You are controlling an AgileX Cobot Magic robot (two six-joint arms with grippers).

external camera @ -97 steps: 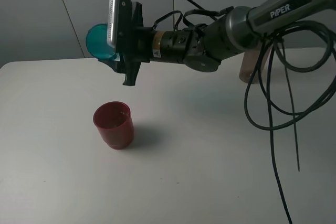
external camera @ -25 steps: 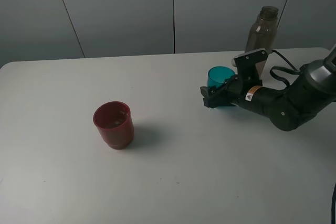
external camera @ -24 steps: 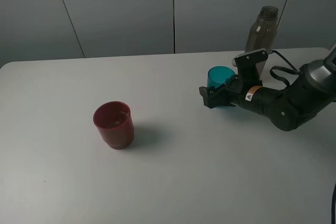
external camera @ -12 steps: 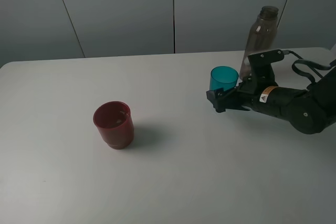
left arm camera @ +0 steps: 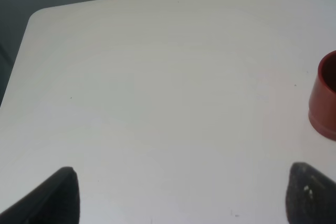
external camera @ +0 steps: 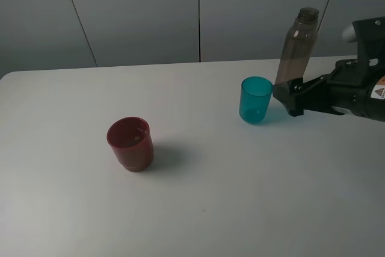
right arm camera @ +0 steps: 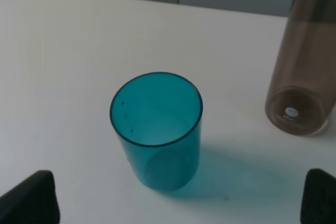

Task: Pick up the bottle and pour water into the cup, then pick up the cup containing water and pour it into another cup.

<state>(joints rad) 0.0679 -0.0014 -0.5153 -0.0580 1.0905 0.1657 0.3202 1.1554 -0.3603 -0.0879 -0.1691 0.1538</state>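
Note:
The teal cup (external camera: 255, 99) stands upright on the white table, free of any grip, just left of the bottle (external camera: 298, 43), which stands upright behind it. My right gripper (external camera: 287, 100) is open and empty, a short way right of the teal cup. In the right wrist view the teal cup (right arm camera: 157, 129) sits between and beyond the spread fingertips of that gripper (right arm camera: 173, 205), with the bottle (right arm camera: 304, 72) beside it. The dark red cup (external camera: 130, 143) stands upright at the left middle. My left gripper (left arm camera: 184, 203) is open and empty, with the red cup (left arm camera: 325, 98) at the view's edge.
The white table (external camera: 198, 209) has a rounded far left corner (left arm camera: 39, 17). A grey panelled wall (external camera: 138, 10) rises behind the table's back edge. The right arm (external camera: 355, 94) lies low over the table's right side.
The right gripper carried the teal cup from above the red cup to the right, set it down by the bottle, let go and pulled back to the right.

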